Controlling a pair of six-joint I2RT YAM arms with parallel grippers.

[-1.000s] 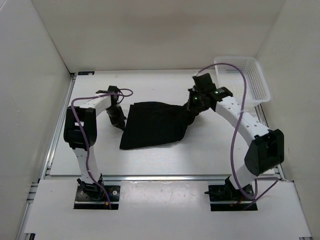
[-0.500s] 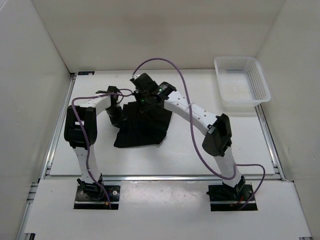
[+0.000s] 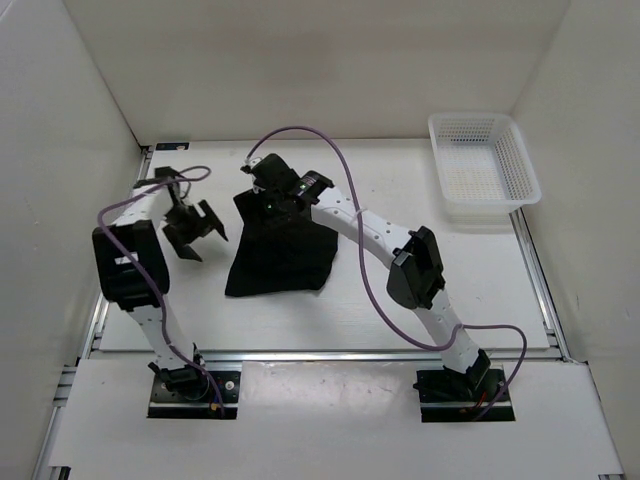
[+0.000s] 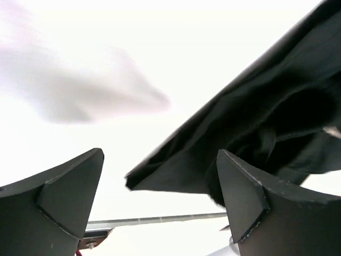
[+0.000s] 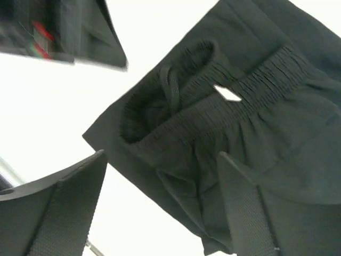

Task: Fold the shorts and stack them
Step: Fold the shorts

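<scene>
The folded soft black fabric shorts [image 3: 283, 255] lie lengthwise, near to far. The right tool [image 5: 161, 157] hovers spread and empty over their far end. The left tool [image 4: 160, 153] gapes empty just to their left.

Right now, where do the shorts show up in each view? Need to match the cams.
Top external: the shorts lie in a dark heap left of centre on the white table.
Left wrist: they fill the upper right, their edge running diagonally.
Right wrist: they fill the centre and right, elastic waistband visible.
Shared landmark: the white table showing bright along the shorts' edge.
</scene>
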